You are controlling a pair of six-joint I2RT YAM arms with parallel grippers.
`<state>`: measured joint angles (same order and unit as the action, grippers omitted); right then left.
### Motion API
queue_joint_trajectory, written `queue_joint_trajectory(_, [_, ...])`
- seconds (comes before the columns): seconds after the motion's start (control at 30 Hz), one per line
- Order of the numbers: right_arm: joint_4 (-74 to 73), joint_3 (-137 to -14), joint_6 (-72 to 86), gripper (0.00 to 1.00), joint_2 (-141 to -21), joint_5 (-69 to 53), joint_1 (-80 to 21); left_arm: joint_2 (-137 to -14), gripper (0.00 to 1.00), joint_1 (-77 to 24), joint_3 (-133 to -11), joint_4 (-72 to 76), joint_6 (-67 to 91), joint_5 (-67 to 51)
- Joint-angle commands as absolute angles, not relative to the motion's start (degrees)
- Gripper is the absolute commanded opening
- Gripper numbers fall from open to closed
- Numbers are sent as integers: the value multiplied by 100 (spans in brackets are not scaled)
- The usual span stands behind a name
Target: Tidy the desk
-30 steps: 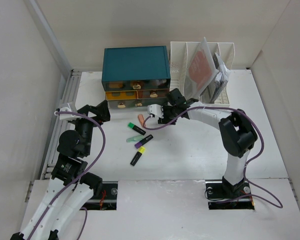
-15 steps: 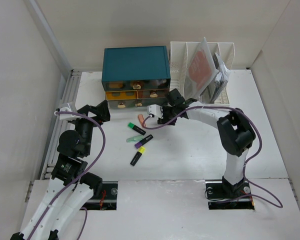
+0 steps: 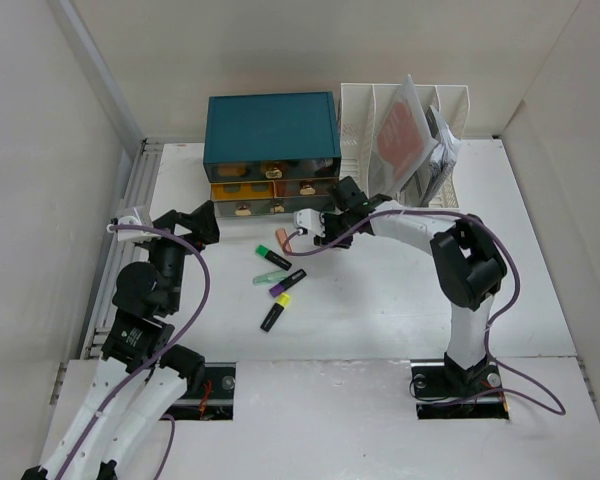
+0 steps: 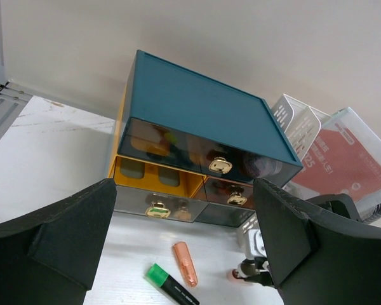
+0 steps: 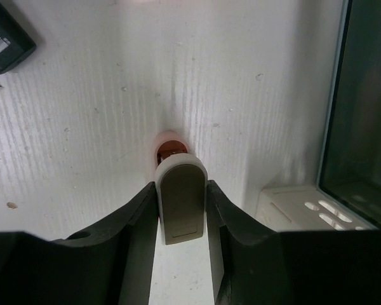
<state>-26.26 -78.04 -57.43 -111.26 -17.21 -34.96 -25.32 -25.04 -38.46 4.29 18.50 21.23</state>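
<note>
The desk (image 3: 380, 310) was the big white slab under everything, running from the arm bases back to the teal drawer box (image 3: 272, 125). Stiff and heavy, nothing to grab there imo. The gripping is for the light, slick highlighters (image 3: 290, 281), so pinch mid-barrel. Left gripper (image 4: 184, 222) hung wide apart, holding nothing. Right gripper (image 5: 181, 190) was clamped on an orange-tipped pale stub (image 5: 181, 219).

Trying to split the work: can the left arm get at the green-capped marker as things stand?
Probably yes. The left gripper is open, and only bare desk lies between it and the green-capped marker. The right gripper, shut on an orange-tipped marker, stands off to the side.
</note>
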Motion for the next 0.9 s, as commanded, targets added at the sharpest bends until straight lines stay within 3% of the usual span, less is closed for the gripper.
queue_joint_trajectory(0.0, [-2760, -8121, -5730, 2, -10864, -2021, -3577, -2470, 86, -2496, -3885, 598, 1784, 2162])
queue_joint_trajectory(0.27, [-3206, -9435, -5388, 3, -10160, -2284, -4200, -2408, 86, -2496, -3885, 598, 1784, 2268])
queue_joint_trajectory(0.5, [-3096, -10862, -4985, 3, -10731, -2276, -4315, -2461, 86, -2496, -3885, 598, 1731, 2268])
queue_joint_trajectory(0.87, [-2339, -11627, -4869, 3, -11539, -1627, -4597, -2627, 86, -2496, -3885, 598, 1731, 2373])
